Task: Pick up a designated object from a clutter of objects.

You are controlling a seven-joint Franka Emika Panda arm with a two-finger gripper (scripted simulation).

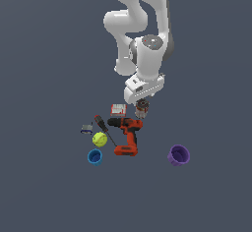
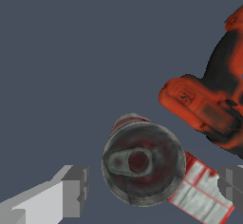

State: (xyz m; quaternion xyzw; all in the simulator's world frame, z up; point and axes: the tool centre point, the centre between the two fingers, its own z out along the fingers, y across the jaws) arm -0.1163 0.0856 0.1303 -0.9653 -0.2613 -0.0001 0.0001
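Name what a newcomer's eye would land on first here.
The white arm dominates, its gripper hanging directly over the small tin can, fingers spread either side of it. Next comes the red-black power drill, lying just in front of the can, with the purple cup off alone toward the exterior view's right.

Can between open jaws

Apart from my work, all I see is the floor, a flat, even, dull slate-blue surface that fills the exterior view out to its edges at nine, three and six o'clock, and shows the same matte colour in my wrist view.
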